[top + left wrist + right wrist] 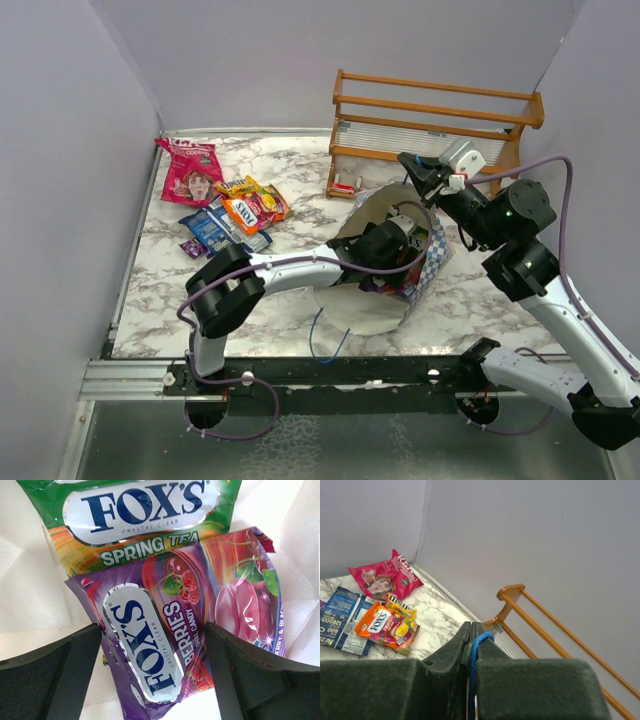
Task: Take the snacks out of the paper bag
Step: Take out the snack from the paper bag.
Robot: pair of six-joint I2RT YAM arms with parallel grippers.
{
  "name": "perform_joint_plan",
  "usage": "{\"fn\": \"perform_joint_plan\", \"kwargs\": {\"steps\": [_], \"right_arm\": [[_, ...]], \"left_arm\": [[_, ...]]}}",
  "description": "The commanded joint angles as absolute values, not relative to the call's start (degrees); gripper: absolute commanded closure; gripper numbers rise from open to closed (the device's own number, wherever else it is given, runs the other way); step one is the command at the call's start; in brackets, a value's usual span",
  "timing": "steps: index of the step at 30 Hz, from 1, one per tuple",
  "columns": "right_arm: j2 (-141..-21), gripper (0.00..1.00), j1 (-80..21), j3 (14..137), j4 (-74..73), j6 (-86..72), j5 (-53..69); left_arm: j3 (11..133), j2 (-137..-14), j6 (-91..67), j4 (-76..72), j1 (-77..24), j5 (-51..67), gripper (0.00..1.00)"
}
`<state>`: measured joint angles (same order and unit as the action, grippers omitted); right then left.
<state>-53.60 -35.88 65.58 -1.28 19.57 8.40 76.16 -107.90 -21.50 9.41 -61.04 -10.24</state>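
The blue-and-white checkered paper bag (pixel 432 264) lies on its side at the table's middle, cream mouth facing front-left. My left gripper (pixel 152 630) is inside the bag and open, one finger on each side of a purple Fox's Berries packet (pixel 150 645). A green Fox's Spring Tea packet (pixel 140 525) lies just beyond it. In the top view the left gripper's own body hides its fingertips. My right gripper (pixel 471 627) is shut on the bag's blue cord handle (pixel 479 642) and holds it up above the bag's far edge (pixel 410 162). A pink-red bag (pixel 190 170), an orange packet (pixel 255 208) and a blue packet (pixel 222 228) lie at the far left.
A wooden rack (pixel 430 120) stands at the back right, just behind the right gripper, and shows in the right wrist view (pixel 545 625). The bag's other blue cord handle (pixel 325 345) lies looped near the front edge. Grey walls enclose the table on the left, back and right.
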Motion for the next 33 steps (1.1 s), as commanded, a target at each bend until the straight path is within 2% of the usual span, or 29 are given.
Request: {"fn": "perform_joint_plan", "kwargs": {"steps": [1,11,16,27,33], "right_arm": [[-51.85,0.98,-35.68,67.93,2.38,20.48,9.34],[-51.28,0.98,-35.68,67.99,2.23,21.05,8.72],[-51.08,0.98,-35.68,66.95,2.05,22.19,7.86],[-50.64,0.98,-35.68,65.49,0.66,24.58,2.59],[-50.50,0.98,-35.68,64.68,0.26,23.57,-0.40]], "left_arm": [[74.32,-109.23,-21.17,10.46,-63.01,-8.76,0.20],[77.34,-108.50,-21.68,13.36,-64.22,-10.00,0.76],[77.34,-105.21,-21.73,15.07,-64.34,-10.70,0.95],[78.94,-92.54,-21.26,18.46,-64.37,-11.47,0.97],[75.49,-84.02,-18.88,15.76,-64.39,-5.81,1.00]]}}
